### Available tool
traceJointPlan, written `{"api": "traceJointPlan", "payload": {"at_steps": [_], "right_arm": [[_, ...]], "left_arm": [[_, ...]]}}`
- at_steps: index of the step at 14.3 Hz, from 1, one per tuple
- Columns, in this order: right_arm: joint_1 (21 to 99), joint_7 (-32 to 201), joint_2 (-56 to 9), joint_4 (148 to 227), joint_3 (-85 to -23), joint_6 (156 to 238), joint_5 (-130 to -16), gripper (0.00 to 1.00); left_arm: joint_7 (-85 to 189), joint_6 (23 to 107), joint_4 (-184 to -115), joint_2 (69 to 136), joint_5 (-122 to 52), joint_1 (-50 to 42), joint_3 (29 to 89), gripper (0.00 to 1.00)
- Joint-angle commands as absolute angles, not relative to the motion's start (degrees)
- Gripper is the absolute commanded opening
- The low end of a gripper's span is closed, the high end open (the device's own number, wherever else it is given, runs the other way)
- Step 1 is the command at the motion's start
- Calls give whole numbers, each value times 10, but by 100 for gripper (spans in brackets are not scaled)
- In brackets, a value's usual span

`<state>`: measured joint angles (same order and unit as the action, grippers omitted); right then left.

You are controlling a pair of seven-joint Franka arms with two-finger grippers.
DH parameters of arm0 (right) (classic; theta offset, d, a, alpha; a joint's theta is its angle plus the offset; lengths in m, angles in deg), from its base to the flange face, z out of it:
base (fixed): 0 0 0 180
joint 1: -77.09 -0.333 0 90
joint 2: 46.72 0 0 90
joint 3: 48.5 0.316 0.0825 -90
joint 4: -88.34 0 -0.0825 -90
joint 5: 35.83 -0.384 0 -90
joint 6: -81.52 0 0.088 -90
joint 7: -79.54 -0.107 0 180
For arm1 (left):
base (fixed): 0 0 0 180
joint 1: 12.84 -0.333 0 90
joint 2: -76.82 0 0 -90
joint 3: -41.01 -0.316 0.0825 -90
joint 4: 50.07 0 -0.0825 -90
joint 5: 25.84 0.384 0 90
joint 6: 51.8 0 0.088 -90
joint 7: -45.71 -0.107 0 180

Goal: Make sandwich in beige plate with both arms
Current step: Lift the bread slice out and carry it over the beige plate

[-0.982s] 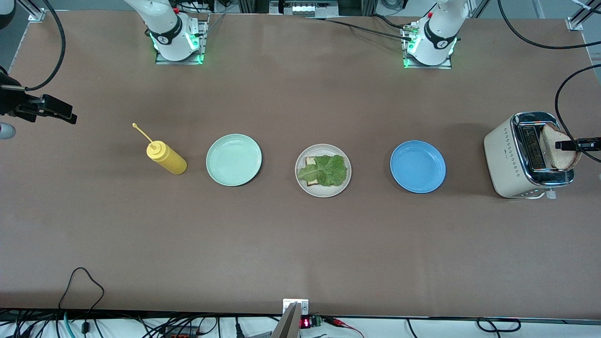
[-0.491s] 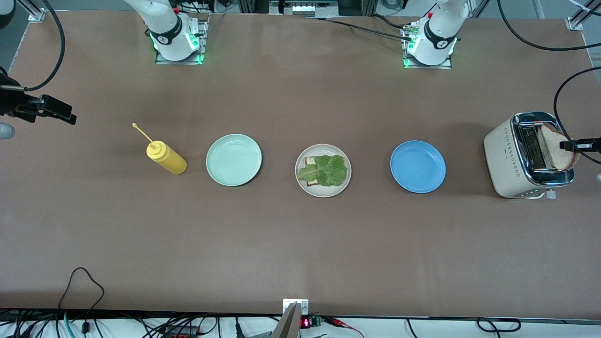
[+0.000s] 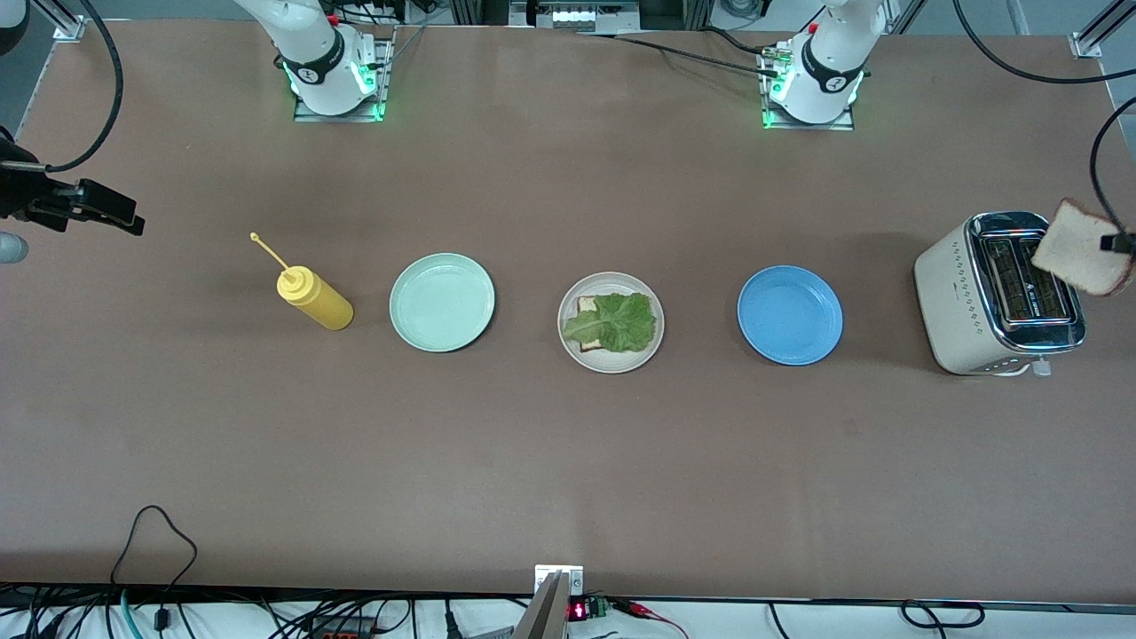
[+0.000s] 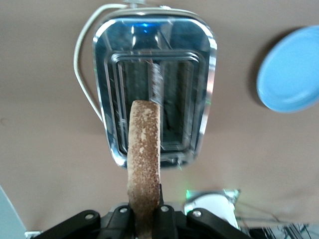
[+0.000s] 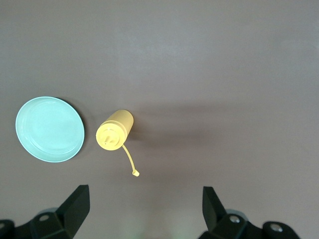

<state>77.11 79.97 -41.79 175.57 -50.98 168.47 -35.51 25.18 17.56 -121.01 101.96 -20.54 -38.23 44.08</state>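
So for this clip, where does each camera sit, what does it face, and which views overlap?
Front view: high across the table, facing both bases; sees the beige plate and the left gripper holding the bread slice.
Left wrist view: looks down past shut fingers onto the toaster; shares the blue plate with the front view.
Right wrist view: looks down between open fingers at the mustard bottle and mint plate.

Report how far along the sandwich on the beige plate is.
Done: a bread slice topped with lettuce lies on the beige plate. In hand: the left gripper, shut on the second slice, holds it above the toaster. Left: set it on the lettuce. The right gripper waits open at its table end.
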Motion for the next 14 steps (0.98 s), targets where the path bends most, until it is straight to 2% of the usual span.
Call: {"api": "traceJointPlan", "payload": {"at_steps": [1,7,9,12,14], "right_arm": [[773,798,-421,1758,-510,1681,-361,100],[773,798,-421,1758,-510,1676,-361,100],[774,798,-421,1758,-510,1676,-361,100],[773,798,-421,1758,-510,1676,-360,100],[774,798,-421,1758,-510,1676,-360,100]], "left_arm": [[240,83,-1133,1025,-205,-364,479,1],[288,72,-1139,1030,-300,-338,624,1],[301,80,-1152,1038,-317,-281,626,1],[336,152,-1162,1040,-350,-231,625,1],[376,207,-1197,1045,-400,-215,625,1]]}}
